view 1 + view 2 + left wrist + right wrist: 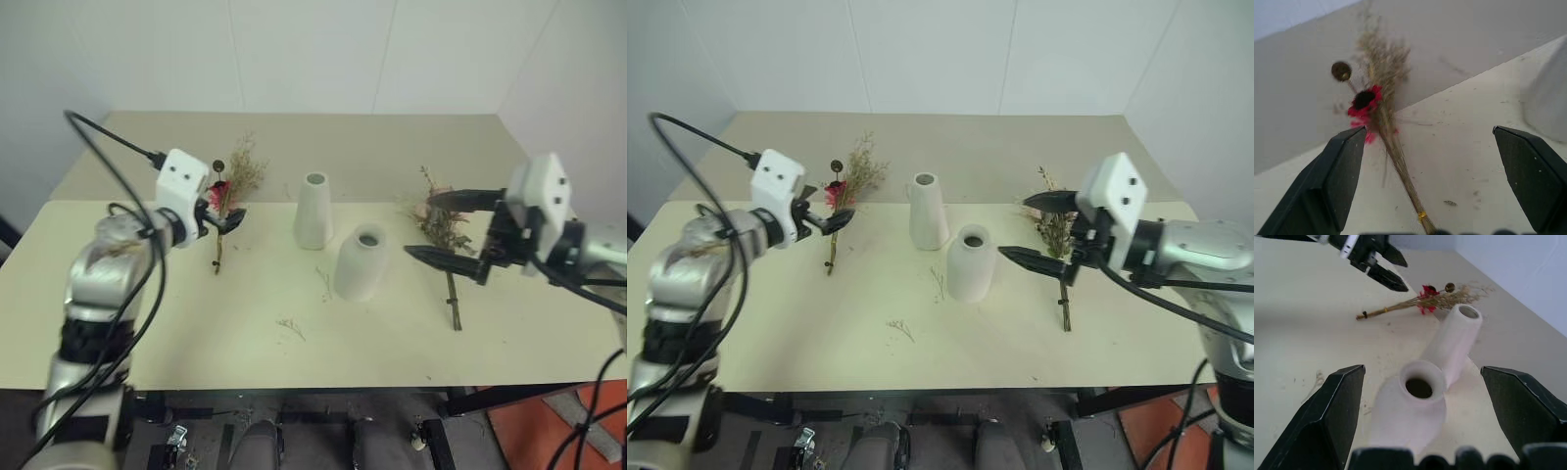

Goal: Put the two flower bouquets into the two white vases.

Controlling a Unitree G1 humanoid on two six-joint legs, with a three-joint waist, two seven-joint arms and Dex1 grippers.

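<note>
Two bouquets lie flat on the table [147,323], neither yet in a vase; at the far left the left gripper [227,217] moves toward the dried grass bouquet [233,191], still well above it, fingers spread wide and holding nothing, lined up with the stems as if to close on them near the tied end; the bouquet's red flower [1364,101] and tan sprigs point toward the back of the table, its thin stem toward the front. In the middle stand the two white vases, touching or nearly so; the tall slim vase [313,211] sits behind, the rounded vase [361,262] in front and slightly to the right, both upright with mouths open to take stems. A few loose twigs [291,328] lie before them. To the right the rose bouquet [441,230] rests with its stem toward the front; the right gripper [443,227] hangs above it, fingers spread, empty, probably readying a grasp.
</note>
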